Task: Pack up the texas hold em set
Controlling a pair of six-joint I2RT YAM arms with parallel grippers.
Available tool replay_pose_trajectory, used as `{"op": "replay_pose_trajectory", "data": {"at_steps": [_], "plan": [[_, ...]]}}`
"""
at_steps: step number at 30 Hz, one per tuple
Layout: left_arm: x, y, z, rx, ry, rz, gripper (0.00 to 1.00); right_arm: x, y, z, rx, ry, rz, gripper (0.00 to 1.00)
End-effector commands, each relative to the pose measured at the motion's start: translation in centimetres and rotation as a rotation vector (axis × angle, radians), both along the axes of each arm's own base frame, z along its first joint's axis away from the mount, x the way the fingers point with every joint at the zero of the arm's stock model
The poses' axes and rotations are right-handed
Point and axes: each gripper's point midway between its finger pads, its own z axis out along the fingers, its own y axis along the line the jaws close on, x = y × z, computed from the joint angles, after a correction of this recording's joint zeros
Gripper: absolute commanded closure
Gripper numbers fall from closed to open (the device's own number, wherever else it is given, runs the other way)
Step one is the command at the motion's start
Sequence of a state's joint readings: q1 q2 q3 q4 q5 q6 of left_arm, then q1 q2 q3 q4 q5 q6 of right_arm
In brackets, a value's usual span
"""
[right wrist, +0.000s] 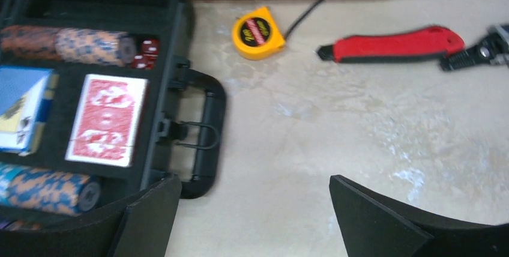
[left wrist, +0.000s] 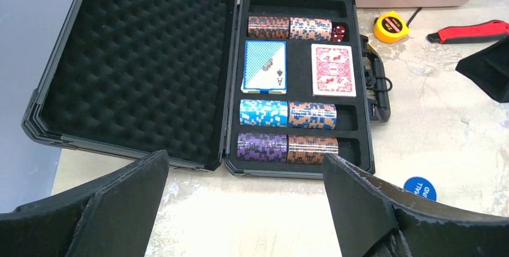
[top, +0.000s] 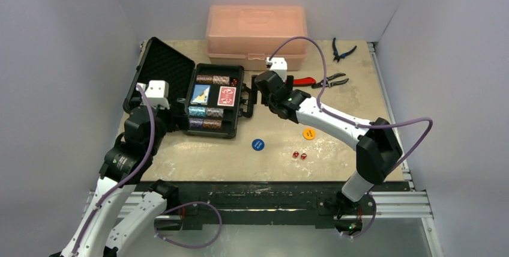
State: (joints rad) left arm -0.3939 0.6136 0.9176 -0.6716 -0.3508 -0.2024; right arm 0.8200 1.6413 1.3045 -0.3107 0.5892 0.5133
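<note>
The black briefcase [top: 237, 126] lies open at the left, its foam lid [top: 162, 71] laid back. In its tray are chip stacks [left wrist: 288, 114], a blue deck [left wrist: 264, 66], a red deck [left wrist: 333, 69] and red dice [left wrist: 340, 32]. A blue disc [top: 257, 144], a yellow disc [top: 308, 133] and two red dice [top: 299, 155] lie on the table right of the case. My left gripper [left wrist: 245, 156] is open and empty, just in front of the case's near edge. My right gripper [right wrist: 253, 179] is open and empty, over bare table beside the case handle [right wrist: 204, 131].
A translucent pink box [top: 256, 35] stands behind the case. A yellow tape measure [right wrist: 258, 32], a red utility knife [right wrist: 396, 45], pliers [top: 333, 80] and blue-handled cutters [top: 342, 50] lie at the back right. White walls enclose the table.
</note>
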Motion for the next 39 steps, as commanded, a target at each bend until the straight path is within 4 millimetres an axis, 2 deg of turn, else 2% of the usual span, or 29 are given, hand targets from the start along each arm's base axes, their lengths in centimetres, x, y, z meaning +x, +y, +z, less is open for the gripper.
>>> {"op": "replay_pose_trajectory", "data": {"at_steps": [1,5,12,18,24,31,34,39], "plan": [[0.3,-1.1,0.2,-0.039,-0.013,-0.043,0.00,-1.0,-4.3,-2.1,0.078,0.112,-0.153,0.01],[0.8,-2.9,-0.9,-0.045,0.053,-0.128,0.00,-2.8,-7.0,-4.0,0.093,0.187,-0.224,0.01],[0.9,-8.1,-3.8,-0.103,0.233,-0.364,0.00,-6.3,-11.2,-8.0,0.119,0.320,-0.311,0.01],[0.3,-11.0,-5.9,-0.087,0.363,-0.462,0.02,-7.6,-14.4,-9.8,0.127,0.356,-0.401,0.01],[-0.5,-14.3,-7.7,-0.067,0.478,-0.523,0.03,-7.4,-15.6,-9.7,0.170,0.325,-0.419,0.01],[-0.6,-18.2,-10.5,-0.015,0.572,-0.518,0.05,-6.8,-17.0,-8.7,0.124,0.271,-0.446,0.01],[-0.6,-20.6,-11.5,0.001,0.596,-0.529,0.06,-6.7,-17.4,-7.9,0.130,0.235,-0.449,0.01],[0.1,-23.3,-13.5,0.078,0.614,-0.500,0.08,-6.5,-17.9,-6.3,0.157,0.159,-0.455,0.01]]}}
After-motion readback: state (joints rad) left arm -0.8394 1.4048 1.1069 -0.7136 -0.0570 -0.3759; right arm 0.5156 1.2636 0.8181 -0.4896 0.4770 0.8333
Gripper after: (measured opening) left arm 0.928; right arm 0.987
